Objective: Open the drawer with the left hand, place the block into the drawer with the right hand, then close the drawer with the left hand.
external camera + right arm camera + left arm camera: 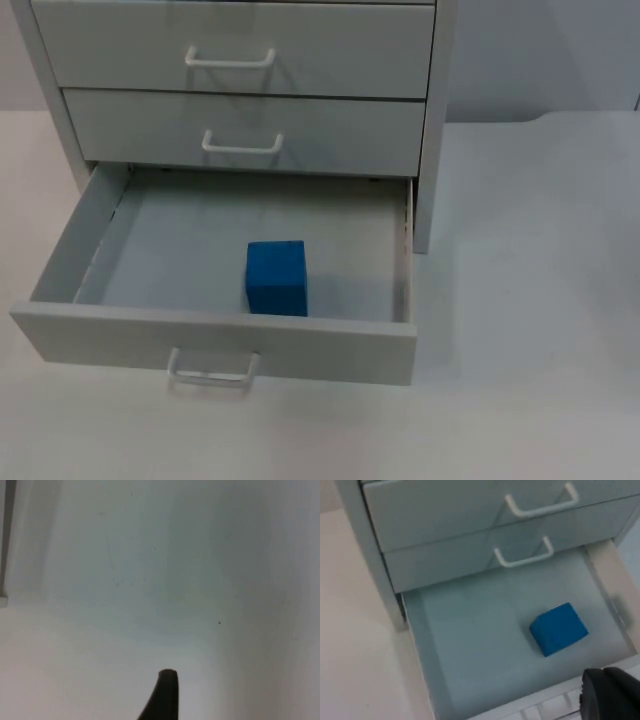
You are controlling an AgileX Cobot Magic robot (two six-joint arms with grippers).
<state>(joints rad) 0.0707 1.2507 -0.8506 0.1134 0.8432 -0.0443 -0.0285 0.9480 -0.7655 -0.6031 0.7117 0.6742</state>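
Blue block far from left end effector.

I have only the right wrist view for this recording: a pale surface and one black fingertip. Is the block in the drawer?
Observer: Yes. In the top view the blue block lies on the floor of the bottom drawer, toward its front.
Operator: Is that drawer shut?
Observer: No, it is pulled out. The two upper drawers are shut.
Operator: Where is the left gripper?
Observer: The left wrist view shows the left gripper high up, away from the drawer.
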